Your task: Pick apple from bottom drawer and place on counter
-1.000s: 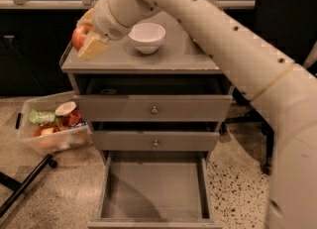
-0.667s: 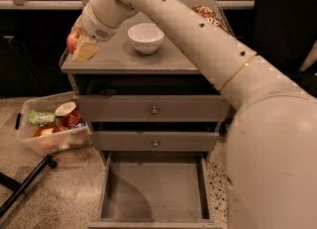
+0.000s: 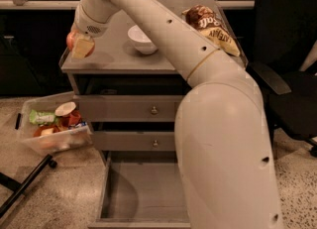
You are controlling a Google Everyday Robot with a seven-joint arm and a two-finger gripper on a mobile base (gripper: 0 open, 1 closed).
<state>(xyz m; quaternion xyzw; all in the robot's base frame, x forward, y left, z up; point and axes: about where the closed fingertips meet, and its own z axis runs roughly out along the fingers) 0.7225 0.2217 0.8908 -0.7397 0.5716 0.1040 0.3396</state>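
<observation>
Nearest the camera, the white arm is filling the right foreground and covering the right side of the cabinet. Below and left of it, the bottom drawer is sitting pulled out, showing a bare grey floor. Above it, 2 drawer fronts are sitting closed, each showing 1 small round knob. Left of the cabinet, a clear plastic bin is sitting tilted on the speckled floor, holding red and green food packets.

Further back, the arm is reaching up and left across the counter. The gripper is hanging at the counter's front-left corner, clamping the apple. 1 tan finger is lying across the apple's near side, with red skin showing to its left. The apple is sitting right at the counter's left edge. Can't tell if it is touching the surface.

Right of the gripper, a white bowl is standing mid-counter, well apart from the apple. A brown and yellow chip bag is lying at the back-right of the counter. A black office chair is standing to the right of the cabinet.
</observation>
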